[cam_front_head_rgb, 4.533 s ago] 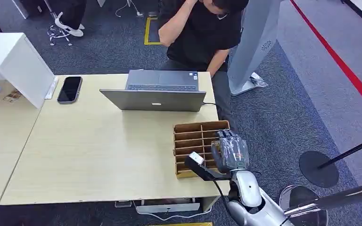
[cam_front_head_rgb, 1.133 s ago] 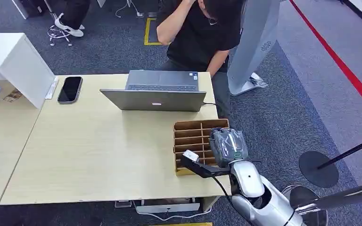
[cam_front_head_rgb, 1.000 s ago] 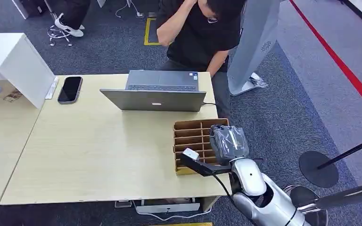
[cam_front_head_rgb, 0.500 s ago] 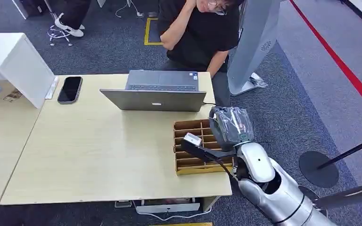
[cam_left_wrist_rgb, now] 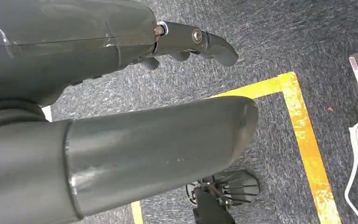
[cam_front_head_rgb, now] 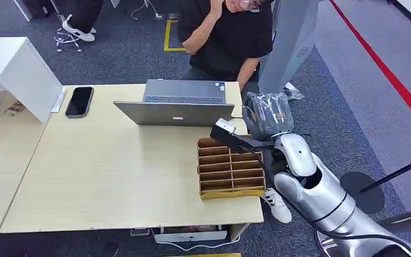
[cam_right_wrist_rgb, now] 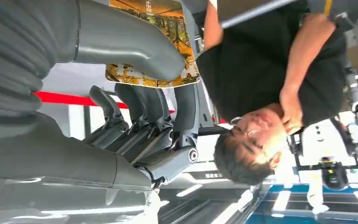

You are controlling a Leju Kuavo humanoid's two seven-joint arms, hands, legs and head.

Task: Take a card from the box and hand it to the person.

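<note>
Right hand (cam_front_head_rgb: pixel 267 115) sits right of centre in the head view, raised off the desk (cam_front_head_rgb: pixel 112 176) past its far right corner. Wrist view: thumb and fingers (cam_right_wrist_rgb: pixel 140 105) clamp a yellow-patterned card (cam_right_wrist_rgb: pixel 156 77). Person (cam_front_head_rgb: pixel 230 37) sits at upper centre, just beyond the hand; no palm offered, one hand raised to the head. Handover likely needs a short reach toward them. Box (cam_front_head_rgb: pixel 229 168) at centre right: cardboard slots, contents not discernible. Left hand (cam_left_wrist_rgb: pixel 121 93) hangs over carpet, fingers apart, holding nothing.
</note>
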